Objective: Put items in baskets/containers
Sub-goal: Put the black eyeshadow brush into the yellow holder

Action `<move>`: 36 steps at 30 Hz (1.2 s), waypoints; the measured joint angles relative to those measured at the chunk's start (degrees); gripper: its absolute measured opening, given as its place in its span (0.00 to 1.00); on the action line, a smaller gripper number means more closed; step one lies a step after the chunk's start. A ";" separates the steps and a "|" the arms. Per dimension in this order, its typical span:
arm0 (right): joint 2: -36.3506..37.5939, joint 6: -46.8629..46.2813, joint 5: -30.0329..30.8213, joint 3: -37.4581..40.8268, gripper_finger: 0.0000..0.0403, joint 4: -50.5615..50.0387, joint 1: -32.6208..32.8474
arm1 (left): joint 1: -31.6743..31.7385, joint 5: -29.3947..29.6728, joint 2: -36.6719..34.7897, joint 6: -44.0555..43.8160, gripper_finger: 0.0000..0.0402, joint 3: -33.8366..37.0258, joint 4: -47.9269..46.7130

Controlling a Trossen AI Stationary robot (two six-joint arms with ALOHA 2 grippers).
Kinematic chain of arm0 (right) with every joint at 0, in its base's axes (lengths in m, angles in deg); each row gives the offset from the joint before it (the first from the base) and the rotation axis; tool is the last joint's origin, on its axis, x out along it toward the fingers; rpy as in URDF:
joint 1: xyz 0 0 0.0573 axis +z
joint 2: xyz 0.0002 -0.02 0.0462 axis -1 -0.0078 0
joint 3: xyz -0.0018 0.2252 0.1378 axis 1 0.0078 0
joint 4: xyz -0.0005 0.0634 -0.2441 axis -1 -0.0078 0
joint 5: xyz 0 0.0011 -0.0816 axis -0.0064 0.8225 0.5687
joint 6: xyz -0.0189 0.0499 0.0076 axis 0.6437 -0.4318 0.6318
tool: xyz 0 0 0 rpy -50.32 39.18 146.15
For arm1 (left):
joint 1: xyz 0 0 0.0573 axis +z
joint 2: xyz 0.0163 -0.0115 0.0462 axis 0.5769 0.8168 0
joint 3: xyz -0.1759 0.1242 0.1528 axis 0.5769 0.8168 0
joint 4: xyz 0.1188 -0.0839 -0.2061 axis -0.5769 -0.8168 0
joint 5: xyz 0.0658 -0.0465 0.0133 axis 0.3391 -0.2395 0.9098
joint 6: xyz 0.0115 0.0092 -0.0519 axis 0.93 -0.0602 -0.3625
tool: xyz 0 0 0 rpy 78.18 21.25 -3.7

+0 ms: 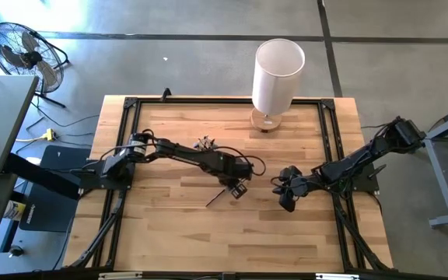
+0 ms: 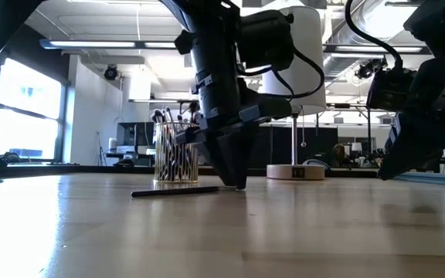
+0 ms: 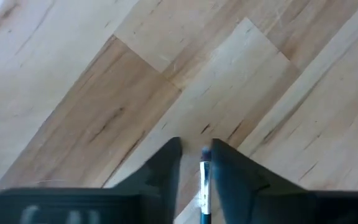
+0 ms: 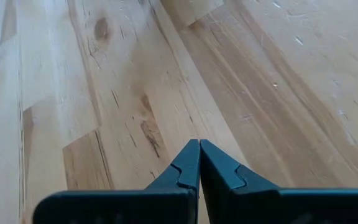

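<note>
The wooden table (image 1: pixel 177 233) filled most of the high view, with a black frame (image 1: pixel 131 105) running along its edges. Beyond its far edge a floor fan (image 1: pixel 22 54) stood on the concrete, and the low view looked across into a wide workshop room with tall windows and ceiling strip lights.

A tall white cylinder (image 1: pixel 277 74) on a wooden base stood at the far side of the table.

The left arm reached from the left edge across to mid-table, bent down steeply so that the left gripper (image 2: pixel 236 181) touched the board. Its fingers (image 3: pixel 166 165) stood a little apart, straddling one end of a dark brush (image 2: pixel 178 191) lying flat on the wood; whether they pressed it could not be told.

The right arm stretched in from the right edge, its right gripper (image 4: pixel 199 163) hanging low over bare planks, fingers pressed together and empty.

The gold wire cup (image 2: pixel 175 162), packed with upright brushes, stood behind the left gripper.
</note>
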 joint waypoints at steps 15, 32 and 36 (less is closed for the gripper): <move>0.04 0.00 0.75 -0.04 0.01 0.04 0.00 | -0.34 0.08 -0.68 1.14 0.00 -1.23 -1.25; 0.05 -0.09 1.34 -0.09 0.01 0.87 0.00 | -5.06 17.14 -10.92 4.40 0.00 -5.50 -5.12; 0.07 -0.25 1.52 -0.09 0.01 0.93 -0.01 | -5.68 25.12 -16.39 5.04 0.00 -5.73 -5.27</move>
